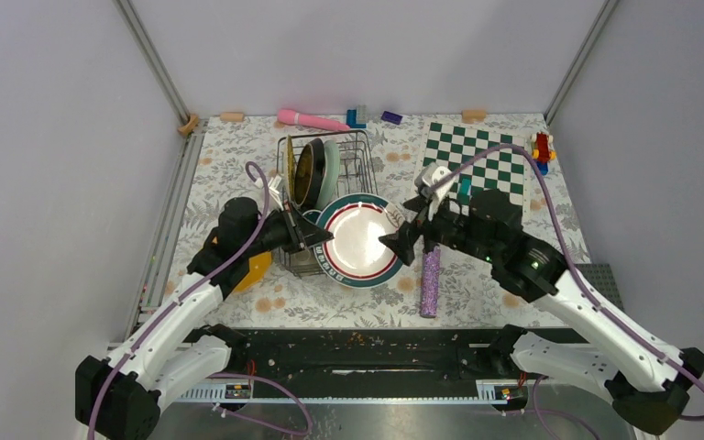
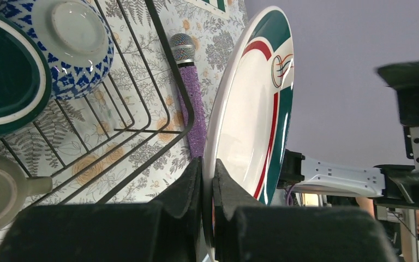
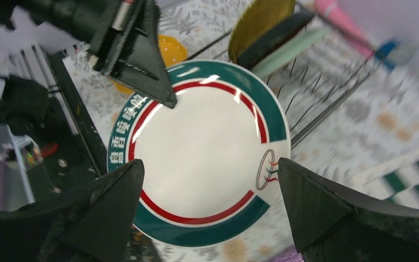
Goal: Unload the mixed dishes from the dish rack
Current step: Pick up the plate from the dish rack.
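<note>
- White plate with green-red rim (image 1: 359, 240): out of the rack, face up, over the table (image 1: 330, 307) at the near right corner of the dish rack (image 1: 346, 165). It lies between the two end effectors. Its underside is clear of the table.
- Left end effector (image 1: 319, 237): fingers pressed together on the plate's left rim, one on each face — a firm pinch at the very edge. The left wrist view shows the plate edge-on, rising out of the grip.
- Right end effector (image 1: 401, 240): fingers spread wide and holding nothing, just beside the plate's right rim. In its own wrist view the plate sits framed between the two fingers (image 3: 103, 210), beyond their tips.
- Dish rack: black wire, on the table behind and left of the held plate. It holds a dark plate (image 1: 307, 172) and a pale green plate (image 1: 330, 172) upright in the dividers, and a blue-and-white patterned bowl (image 2: 79, 43) and a greyish cup (image 2: 0, 194) on its floor.
- Yellow plate (image 1: 257, 270): flat on the table, left of the rack, partly under the left arm.
- Glittery purple microphone (image 1: 430, 280): lying on the table, right of the held plate.
- Green-white chessboard (image 1: 475, 165): far right of the table, well apart from the plate.
</note>
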Controlling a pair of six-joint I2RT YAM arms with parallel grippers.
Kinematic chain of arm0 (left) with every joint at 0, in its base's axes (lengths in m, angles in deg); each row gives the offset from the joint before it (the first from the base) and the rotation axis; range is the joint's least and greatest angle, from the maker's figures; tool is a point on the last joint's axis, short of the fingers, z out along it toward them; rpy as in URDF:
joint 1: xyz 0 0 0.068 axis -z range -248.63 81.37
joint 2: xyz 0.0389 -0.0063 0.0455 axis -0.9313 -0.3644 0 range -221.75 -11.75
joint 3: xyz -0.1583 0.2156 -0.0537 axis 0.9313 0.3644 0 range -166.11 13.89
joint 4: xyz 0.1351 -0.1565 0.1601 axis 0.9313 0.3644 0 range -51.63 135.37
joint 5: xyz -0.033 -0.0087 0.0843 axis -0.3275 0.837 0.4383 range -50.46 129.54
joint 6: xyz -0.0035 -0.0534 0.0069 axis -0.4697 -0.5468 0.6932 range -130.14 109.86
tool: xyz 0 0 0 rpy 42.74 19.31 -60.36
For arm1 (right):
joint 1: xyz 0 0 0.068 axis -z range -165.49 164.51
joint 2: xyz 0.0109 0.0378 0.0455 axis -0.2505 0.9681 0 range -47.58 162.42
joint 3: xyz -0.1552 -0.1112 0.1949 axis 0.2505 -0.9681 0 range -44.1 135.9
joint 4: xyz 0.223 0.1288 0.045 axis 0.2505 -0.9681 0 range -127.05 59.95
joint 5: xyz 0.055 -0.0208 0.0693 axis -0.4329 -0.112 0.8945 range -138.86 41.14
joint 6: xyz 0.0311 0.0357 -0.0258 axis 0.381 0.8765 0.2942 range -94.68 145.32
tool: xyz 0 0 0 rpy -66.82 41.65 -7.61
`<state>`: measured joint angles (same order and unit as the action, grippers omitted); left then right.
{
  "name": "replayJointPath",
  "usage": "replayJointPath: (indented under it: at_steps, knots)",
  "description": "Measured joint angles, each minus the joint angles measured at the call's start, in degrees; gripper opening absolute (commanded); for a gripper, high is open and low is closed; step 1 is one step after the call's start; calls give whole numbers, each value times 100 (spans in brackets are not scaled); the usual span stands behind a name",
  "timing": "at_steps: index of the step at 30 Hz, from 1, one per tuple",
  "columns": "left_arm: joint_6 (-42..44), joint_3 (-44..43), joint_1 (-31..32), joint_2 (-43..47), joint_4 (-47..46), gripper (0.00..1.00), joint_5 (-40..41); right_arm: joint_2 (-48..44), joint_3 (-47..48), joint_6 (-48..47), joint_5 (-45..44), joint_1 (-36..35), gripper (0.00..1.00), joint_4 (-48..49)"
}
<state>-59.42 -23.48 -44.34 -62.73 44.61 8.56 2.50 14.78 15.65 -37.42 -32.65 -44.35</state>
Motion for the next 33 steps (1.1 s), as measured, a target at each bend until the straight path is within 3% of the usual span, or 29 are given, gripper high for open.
replayJointPath:
  at_steps: [6,15,21,24,25,26,27,29,30,32,33]
  knots:
    - [186,50,0,-31,-111,0,-74,647,-35,2507,-87,748,89,-339]
    - [404,212,0,-52,-321,0,-186,715,-774,3810,595,1097,70,-175]
    - [428,313,0,-52,-514,0,-378,691,-1158,4122,702,1137,40,15]
    - [431,339,0,-52,-645,0,-509,660,-1364,4266,776,1167,16,133]
    - [463,341,2,-52,-658,0,-503,640,-1403,4360,785,1176,2,177]
    - [498,376,-9,-52,-682,1,-516,601,-1427,4470,846,1198,0,234]
    - [492,411,-37,-55,-723,5,-518,538,-1436,4566,920,1220,0,310]
    - [420,424,-72,-55,-870,25,-614,367,-1467,4664,994,1259,0,393]
    - [402,422,-72,-46,-949,40,-632,302,-1499,4686,1016,1274,0,439]
    - [378,417,-44,-48,-988,82,-634,262,-1521,4682,981,1276,0,494]
    - [376,417,-22,-48,-973,96,-640,267,-1541,4684,957,1276,0,509]
